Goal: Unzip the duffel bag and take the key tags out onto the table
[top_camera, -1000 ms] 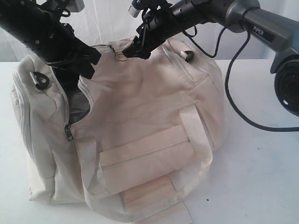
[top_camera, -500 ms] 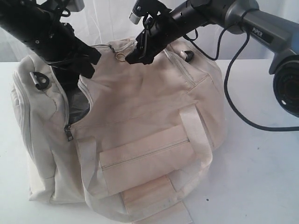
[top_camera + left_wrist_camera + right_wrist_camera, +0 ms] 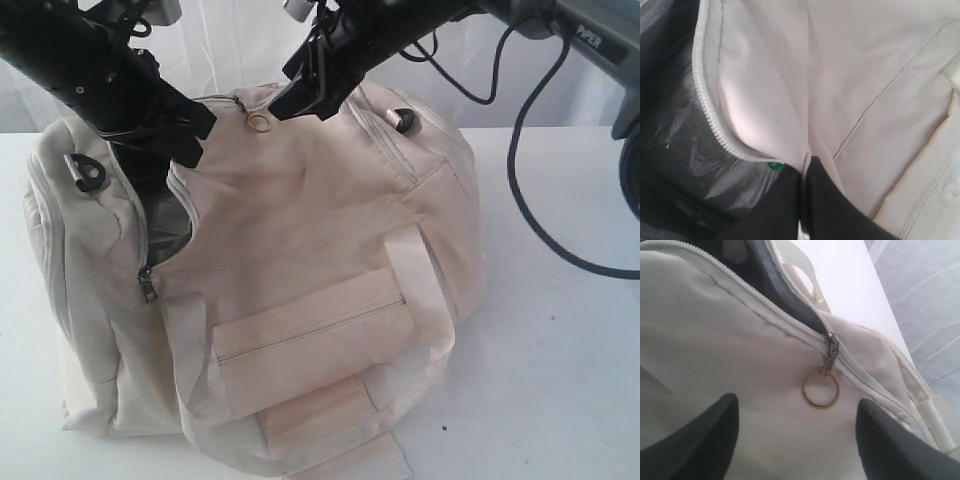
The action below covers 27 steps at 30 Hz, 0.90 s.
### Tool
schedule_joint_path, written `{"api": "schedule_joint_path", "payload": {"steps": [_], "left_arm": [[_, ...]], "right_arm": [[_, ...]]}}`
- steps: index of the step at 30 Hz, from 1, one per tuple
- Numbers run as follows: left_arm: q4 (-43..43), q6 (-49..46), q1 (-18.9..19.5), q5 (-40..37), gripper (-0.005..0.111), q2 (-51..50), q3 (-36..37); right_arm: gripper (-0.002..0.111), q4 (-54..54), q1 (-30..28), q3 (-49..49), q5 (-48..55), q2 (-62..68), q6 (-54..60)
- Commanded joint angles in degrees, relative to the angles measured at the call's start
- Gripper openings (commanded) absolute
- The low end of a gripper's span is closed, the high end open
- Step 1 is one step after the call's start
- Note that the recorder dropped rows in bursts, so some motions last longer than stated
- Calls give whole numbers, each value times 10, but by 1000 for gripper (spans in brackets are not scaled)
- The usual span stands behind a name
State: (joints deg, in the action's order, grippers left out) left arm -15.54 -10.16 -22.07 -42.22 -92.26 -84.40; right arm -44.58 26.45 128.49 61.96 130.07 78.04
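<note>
The cream duffel bag (image 3: pixel 300 230) lies on the white table (image 3: pixel 560 350). Its top zip is parted at the left, where dark lining (image 3: pixel 168 228) shows. My left gripper (image 3: pixel 188 140) is at that opening, shut (image 3: pixel 804 167) on a fold of the bag's fabric beside the zip teeth (image 3: pixel 710 115). My right gripper (image 3: pixel 292 104) hovers open (image 3: pixel 796 407) over the bag's top, and the zip pull's brass ring (image 3: pixel 820 388) lies just ahead of its fingers, untouched. The key tags are hidden. A small green spot (image 3: pixel 775 165) shows by the left finger; I cannot tell what it is.
Clear plastic film (image 3: pixel 705 165) lies inside the opening. A second zip slider (image 3: pixel 149 287) hangs at the bag's left end. Black strap rings (image 3: pixel 85 172) (image 3: pixel 405 119) sit at both ends. The right arm's black cable (image 3: pixel 520 200) loops over the table to the right of the bag.
The right arm has risen and swung a little, its gripper staying beside the brass ring. The left gripper and the bag have not moved.
</note>
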Motion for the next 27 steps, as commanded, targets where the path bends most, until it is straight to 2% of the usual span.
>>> {"api": "schedule_joint_path", "payload": {"steps": [1, 9, 15, 18, 24, 27], "left_arm": [[-11, -3, -2, -10, 0, 10, -3], [-11, -3, -2, -10, 0, 10, -3], [-11, -3, -2, -10, 0, 10, -3], [-11, -3, -2, -10, 0, 10, -3], [-11, -5, -2, -14, 0, 10, -3], [-16, -37, -3, -27, 0, 10, -3]], "right_arm": [[66, -2, 7, 0, -37, 19, 37], [66, -3, 6, 0, -25, 20, 49], [65, -2, -2, 0, 23, 15, -103], [61, -21, -16, 0, 80, 8, -102], [43, -71, -39, 0, 80, 3, -103], [41, -54, -41, 0, 59, 3, -103]]}}
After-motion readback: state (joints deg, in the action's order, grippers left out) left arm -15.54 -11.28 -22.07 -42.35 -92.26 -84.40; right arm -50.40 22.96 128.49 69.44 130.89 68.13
